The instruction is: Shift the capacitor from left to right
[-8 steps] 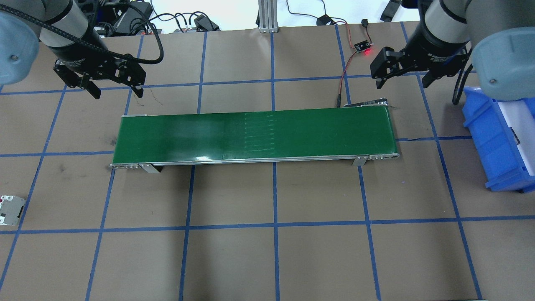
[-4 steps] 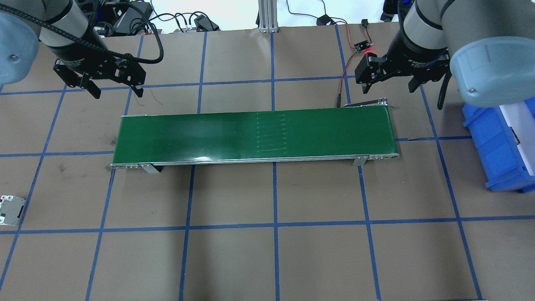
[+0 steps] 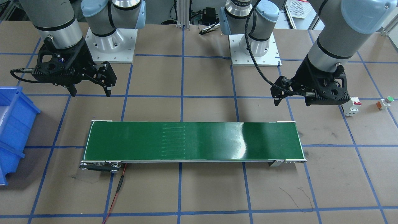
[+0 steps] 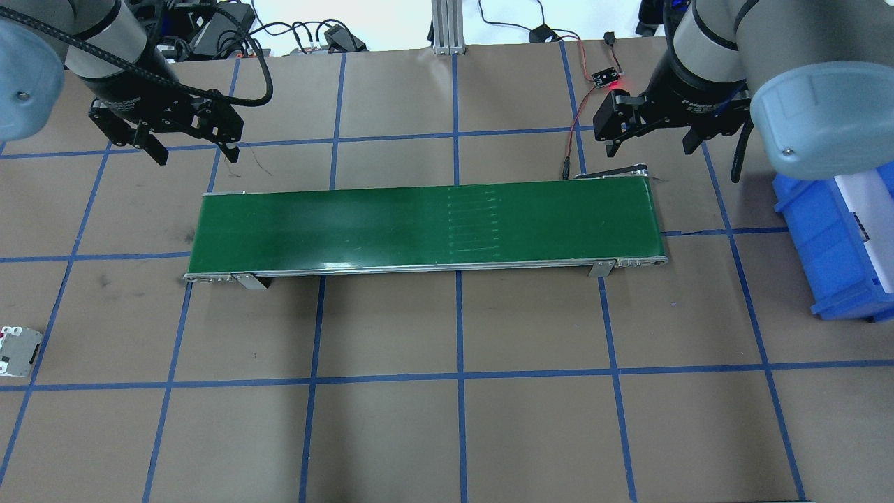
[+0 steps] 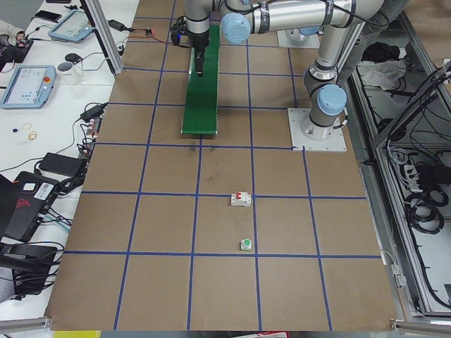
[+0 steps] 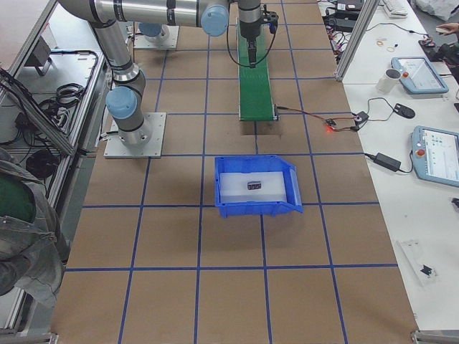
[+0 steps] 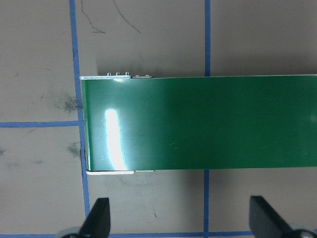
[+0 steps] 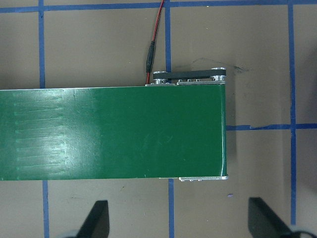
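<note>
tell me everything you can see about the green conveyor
The conveyor is long, low and flat, lying on the brown table along the blue tape grid. Its glossy green belt shows faint parallel seam lines; nothing lies on it. Silver rails with small brackets edge it. At the robot's right end sit a black drive link and a red wire with a black plug. The left tool and right tool hang open above its ends, not touching.
</note>
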Action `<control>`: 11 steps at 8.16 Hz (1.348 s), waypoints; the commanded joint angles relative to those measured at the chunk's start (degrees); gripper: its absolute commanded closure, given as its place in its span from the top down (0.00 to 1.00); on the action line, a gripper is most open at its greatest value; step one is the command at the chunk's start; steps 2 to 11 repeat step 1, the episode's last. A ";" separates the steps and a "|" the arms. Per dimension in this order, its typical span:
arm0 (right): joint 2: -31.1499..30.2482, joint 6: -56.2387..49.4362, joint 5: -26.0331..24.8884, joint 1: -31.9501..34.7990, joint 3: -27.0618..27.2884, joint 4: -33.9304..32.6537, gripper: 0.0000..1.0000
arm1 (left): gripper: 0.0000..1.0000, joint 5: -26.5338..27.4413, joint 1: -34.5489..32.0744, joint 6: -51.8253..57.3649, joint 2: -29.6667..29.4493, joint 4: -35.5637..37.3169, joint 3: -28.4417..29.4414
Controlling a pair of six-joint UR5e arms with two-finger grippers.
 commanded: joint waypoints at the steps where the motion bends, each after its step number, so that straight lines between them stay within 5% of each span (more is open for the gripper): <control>1: -0.06 -0.17 -0.21 0.00 -0.06 0.00 1.00 | 1.00 0.00 0.04 0.00 0.00 0.00 0.00; 11: -0.06 -0.17 -0.21 0.00 -0.06 0.00 1.00 | 1.00 0.00 0.04 0.00 0.00 0.00 0.00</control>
